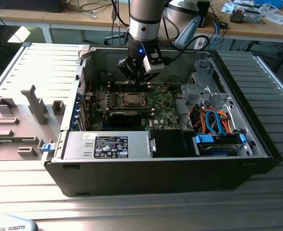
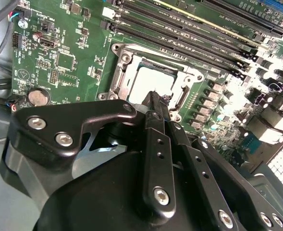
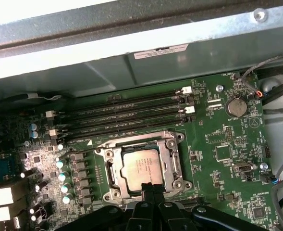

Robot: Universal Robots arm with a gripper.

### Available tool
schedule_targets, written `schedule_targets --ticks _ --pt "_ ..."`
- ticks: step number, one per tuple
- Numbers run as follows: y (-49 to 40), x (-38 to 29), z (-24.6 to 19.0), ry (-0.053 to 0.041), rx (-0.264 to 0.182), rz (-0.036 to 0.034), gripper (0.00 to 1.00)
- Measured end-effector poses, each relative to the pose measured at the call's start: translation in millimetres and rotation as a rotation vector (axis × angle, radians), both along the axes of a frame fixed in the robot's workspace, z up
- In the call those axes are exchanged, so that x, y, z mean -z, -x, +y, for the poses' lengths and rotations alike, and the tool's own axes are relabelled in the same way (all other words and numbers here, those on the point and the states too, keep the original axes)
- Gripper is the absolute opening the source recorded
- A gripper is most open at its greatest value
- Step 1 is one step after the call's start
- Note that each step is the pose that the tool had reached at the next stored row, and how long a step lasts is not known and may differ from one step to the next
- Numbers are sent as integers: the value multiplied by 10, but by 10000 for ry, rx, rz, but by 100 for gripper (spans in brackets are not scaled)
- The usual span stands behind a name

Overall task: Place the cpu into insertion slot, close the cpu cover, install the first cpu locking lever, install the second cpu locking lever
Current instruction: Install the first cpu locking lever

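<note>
Gripper (image 3: 151,188) tips-together above seated cpu (image 3: 141,167)

The cpu (image 3: 140,167) sits flat in the insertion slot (image 3: 113,179), silvery-grey top up, square to the socket on the green motherboard just beside the long black memory slots. The cpu cover (image 3: 172,156), a thin silvery frame, lies down around the chip, its window showing the metal top. In the exterior view, the cpu (image 1: 131,99) looks seated, though small.
</note>
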State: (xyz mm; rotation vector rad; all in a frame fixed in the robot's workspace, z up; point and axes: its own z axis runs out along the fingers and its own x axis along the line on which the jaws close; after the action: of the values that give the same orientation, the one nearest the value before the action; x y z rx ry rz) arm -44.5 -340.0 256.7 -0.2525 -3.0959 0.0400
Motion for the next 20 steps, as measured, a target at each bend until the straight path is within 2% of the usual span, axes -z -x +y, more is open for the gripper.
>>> schedule_targets --ticks 20 --pt "0 0 0 0 -429 0 11"
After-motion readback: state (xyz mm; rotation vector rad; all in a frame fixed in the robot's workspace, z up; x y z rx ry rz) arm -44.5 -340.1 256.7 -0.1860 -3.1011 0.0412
